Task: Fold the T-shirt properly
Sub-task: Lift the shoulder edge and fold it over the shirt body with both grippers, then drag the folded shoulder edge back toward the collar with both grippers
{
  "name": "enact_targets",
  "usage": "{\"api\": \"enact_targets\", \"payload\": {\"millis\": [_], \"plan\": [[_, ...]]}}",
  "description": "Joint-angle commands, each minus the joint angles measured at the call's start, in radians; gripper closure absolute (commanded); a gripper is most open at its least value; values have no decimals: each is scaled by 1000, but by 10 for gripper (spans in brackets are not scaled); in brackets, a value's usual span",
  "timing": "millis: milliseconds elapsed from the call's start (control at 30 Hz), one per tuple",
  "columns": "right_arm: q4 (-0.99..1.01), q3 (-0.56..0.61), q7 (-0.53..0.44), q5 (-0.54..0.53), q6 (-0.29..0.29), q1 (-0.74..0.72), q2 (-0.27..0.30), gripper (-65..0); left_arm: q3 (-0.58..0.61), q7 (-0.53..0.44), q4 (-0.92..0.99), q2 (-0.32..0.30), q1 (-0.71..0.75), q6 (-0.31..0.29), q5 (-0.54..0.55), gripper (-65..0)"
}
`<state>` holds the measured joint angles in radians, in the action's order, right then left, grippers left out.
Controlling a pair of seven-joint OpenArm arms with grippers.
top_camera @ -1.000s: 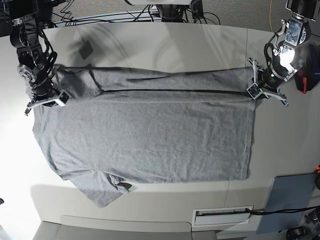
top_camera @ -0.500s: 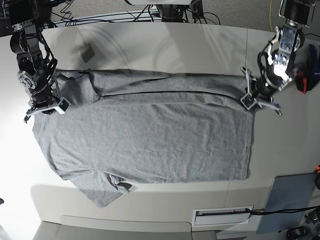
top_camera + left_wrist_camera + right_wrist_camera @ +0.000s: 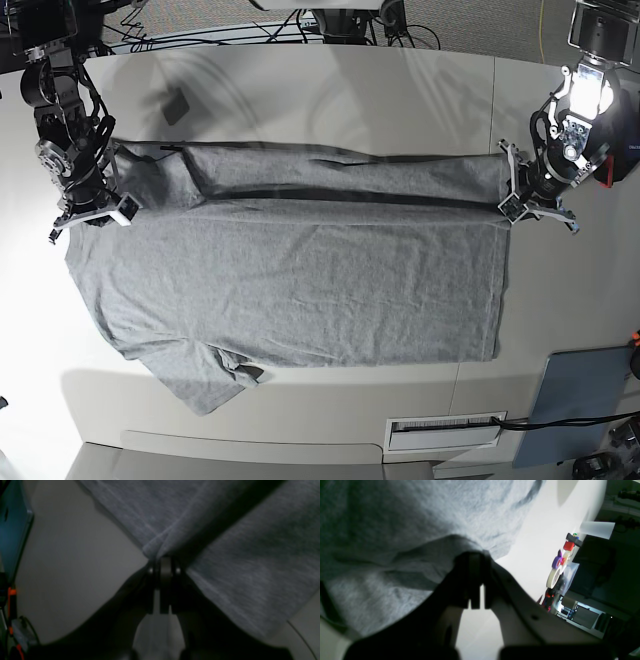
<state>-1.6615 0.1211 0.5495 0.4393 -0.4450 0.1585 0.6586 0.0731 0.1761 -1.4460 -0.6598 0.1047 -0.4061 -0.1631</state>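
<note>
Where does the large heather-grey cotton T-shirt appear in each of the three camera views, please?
Base: the heather-grey cotton T-shirt spreads across the table's middle.
Left wrist: it fills the upper right, corner pinched by the left gripper.
Right wrist: it fills the left, clamped by the right gripper.
Shared landmark: the pale table.

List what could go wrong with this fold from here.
1. The left gripper and right gripper each pinch only a small bit of the T-shirt at its edge; the fabric may slip out mid-fold.
2. The folded band sags between the two grips, so it could land creased or uneven.
3. The near sleeve lies spread out with a curled edge and may stay untidy.
</note>
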Motion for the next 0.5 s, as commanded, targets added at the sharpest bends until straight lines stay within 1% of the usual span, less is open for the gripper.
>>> {"api": "enact_targets", "payload": {"millis": [0,100,200,233,300,333,367,467], "plan": [[-12,-9,1,10,16,-11,20,0,-10,-9,-15,-19,-13,-8,1,0],[-12,-9,0,10,16,-11,20,0,-10,-12,-15,-19,-13,-38,12,0],[-12,-9,0,10,16,-11,20,0,-10,-11,-15,-19,-13,-37,11,0],[-12,-10,1,10,16,-11,20,0,-10,-10,-15,-19,-14,-37,11,-46],[-12,-12,10,10,16,-11,21,-1,-10,14,-16,-19,-14,-37,13,-212],[-14,-12,25,11,16,-12,21,-23,-10,33,-16,-19,-14,-37,24,-269],[-21,-12,42,15,16,-12,20,-50,-10,49,-17,-20,-13,-35,42,-289],[-63,-12,89,13,16,-11,21,-157,-10,65,-21,-20,-13,-33,88,-288]]}}
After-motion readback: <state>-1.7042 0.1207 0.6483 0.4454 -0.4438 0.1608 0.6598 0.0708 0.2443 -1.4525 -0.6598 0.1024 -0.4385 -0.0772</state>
